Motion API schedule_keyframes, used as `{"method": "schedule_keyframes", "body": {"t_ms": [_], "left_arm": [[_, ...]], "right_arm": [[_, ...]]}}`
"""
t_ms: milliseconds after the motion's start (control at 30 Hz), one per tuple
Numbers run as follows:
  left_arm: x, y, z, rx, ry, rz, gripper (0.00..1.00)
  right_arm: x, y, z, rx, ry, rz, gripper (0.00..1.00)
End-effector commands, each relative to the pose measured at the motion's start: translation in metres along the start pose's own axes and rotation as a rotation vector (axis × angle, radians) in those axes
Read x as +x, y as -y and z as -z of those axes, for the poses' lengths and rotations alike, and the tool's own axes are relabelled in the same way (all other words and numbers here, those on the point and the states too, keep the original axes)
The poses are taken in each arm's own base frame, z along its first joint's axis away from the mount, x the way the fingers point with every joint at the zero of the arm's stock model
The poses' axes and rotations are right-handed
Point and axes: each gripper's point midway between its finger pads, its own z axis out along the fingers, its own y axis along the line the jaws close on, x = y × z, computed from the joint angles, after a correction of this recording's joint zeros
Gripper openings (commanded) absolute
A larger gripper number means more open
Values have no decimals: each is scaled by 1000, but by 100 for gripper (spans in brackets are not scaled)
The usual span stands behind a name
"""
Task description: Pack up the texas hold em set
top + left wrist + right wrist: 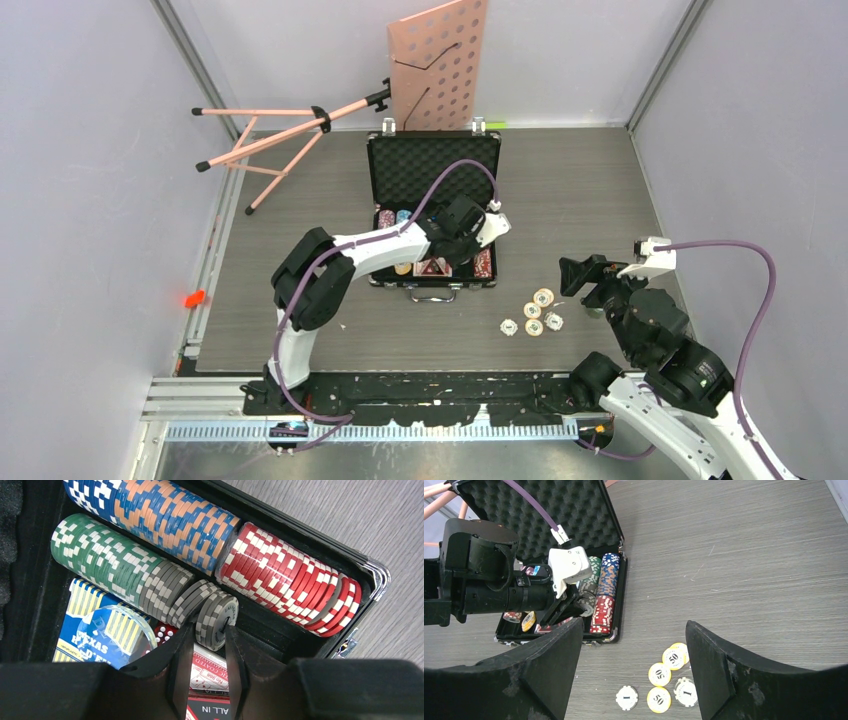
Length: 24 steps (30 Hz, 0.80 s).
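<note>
The black briefcase [378, 165] lies open at the table's middle, foam lid up. In the left wrist view it holds rows of red chips [290, 575], blue and orange chips [170, 520] and green chips [100, 555], plus a red card deck [212, 672], a blue deck [75, 635] and red dice [162, 632]. My left gripper [207, 632] is inside the case [445, 258], part open around a small stack of grey chips [216, 617] at the end of the grey row. My right gripper [633, 627] is open and empty above several loose yellow and white chips [660, 674] on the table [535, 312].
A pink music stand [440, 60] leans at the back wall behind the case, its tripod legs [270, 140] lying at the back left. A small red object [194, 297] sits off the table's left edge. Grey walls enclose the table.
</note>
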Motion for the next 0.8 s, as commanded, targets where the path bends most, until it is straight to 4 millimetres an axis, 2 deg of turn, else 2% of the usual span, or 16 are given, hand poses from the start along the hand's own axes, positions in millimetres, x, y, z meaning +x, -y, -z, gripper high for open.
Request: {"method": "schedule_keyframes", "body": {"t_ms": [0,133,267,533,667,767], "left_arm": [[-35,-25,19,-103,100,24,33],[-40,-30,27,-130,123,34,33],[-45,-33,35,-145,144,42,44],[-52,-35,55,-156,184,58,49],[-52,-33,68,-150,200,78,49],[-49,-26,78,-125,220,112,50]], "right_arm": [[-7,-1,-1,6,25,-21,81],[-6,-2,-1,4,21,-23,80],[-5,-2,-2,3,16,-24,81],[3,-1,-8,51,-33,-37,82],[15,-4,-14,102,-121,-64,83],[34,-3,-19,190,-250,-51,82]]}}
